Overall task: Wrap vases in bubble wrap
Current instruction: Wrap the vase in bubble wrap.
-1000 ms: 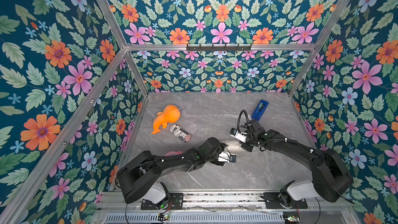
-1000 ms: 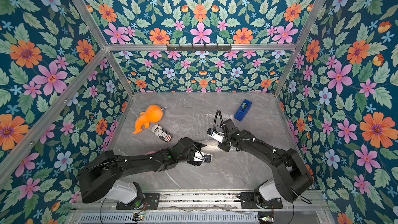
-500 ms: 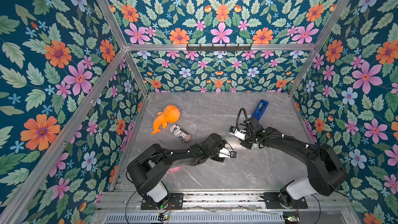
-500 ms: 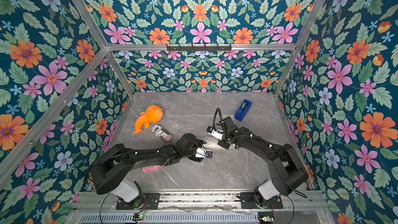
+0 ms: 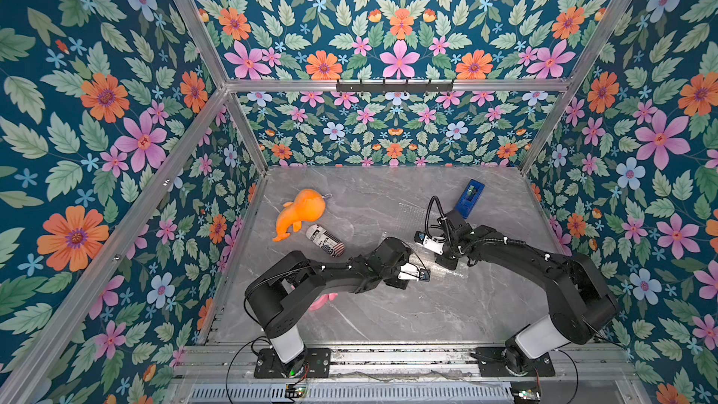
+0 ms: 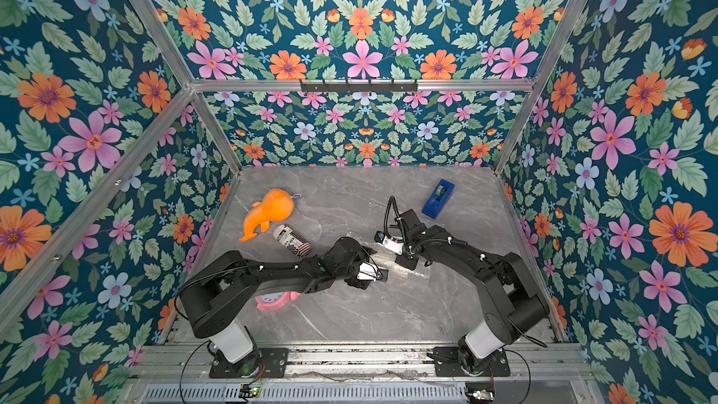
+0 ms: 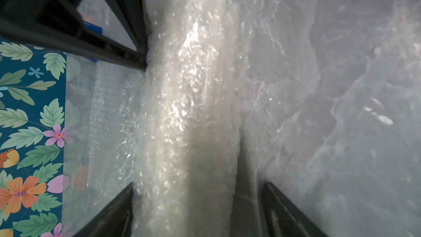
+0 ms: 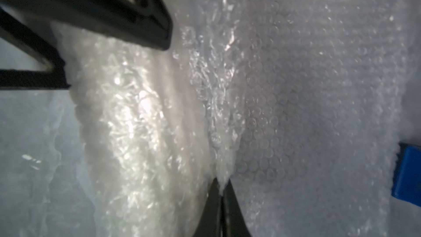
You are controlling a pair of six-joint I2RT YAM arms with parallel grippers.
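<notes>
The left gripper (image 7: 198,184) stands wide open and holds nothing. Its fingers (image 7: 116,215) straddle a roll of bubble wrap (image 7: 189,83); one lies against the roll, and a gap shows at the other. The roll's long axis runs straight out from between those fingers toward the right gripper (image 8: 219,182). That gripper is closed on a fold of the wrap, at the seam where the roll meets the flat part of the sheet. The vase cannot be made out; the pale core of the roll is probably it. Both arms are at the roll, the left at its end and the right at its side. Farther off lie a blue tape dispenser (image 5: 470,198), an orange soft toy (image 5: 299,211) and a printed can (image 5: 325,240), its lettering too small to read.
</notes>
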